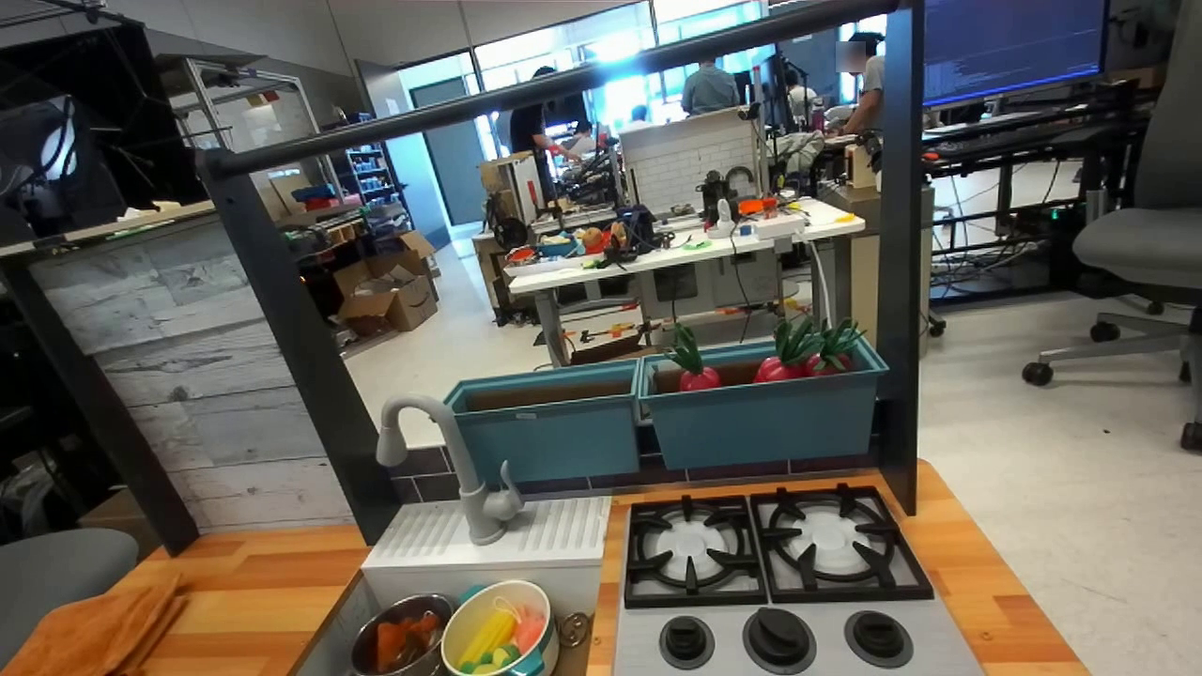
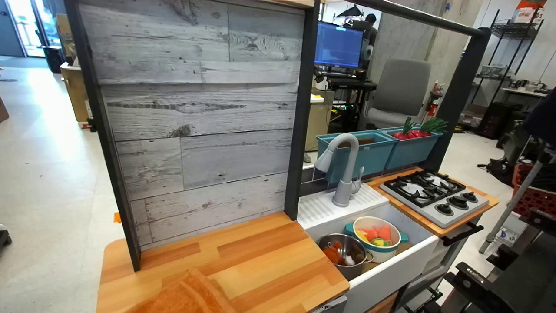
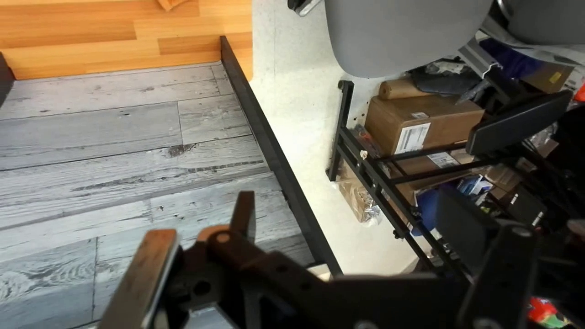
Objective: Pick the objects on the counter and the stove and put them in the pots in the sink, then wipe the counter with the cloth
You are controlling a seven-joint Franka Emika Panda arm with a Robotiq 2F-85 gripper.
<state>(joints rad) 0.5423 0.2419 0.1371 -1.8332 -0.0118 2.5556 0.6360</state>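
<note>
Fingers (image 3: 243, 214) are wide apart, and you point them near the gray board (image 3: 137, 173); the orange cloth (image 2: 186, 295) lies on the tabletop (image 2: 260, 256), and toys (image 2: 382, 232) sit in two pots (image 2: 382, 257) in the sink (image 2: 391, 278).

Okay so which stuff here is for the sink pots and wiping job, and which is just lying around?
For the job:
orange cloth
counter
stove
sink
metal pot
white-and-teal pot
items inside both pots

Probably just around:
red green-topped vegetables
teal planters
gray chair
cardboard boxes
monitor

pots (image 2: 384, 256) open above, faucet (image 2: 349, 174) behind
</note>
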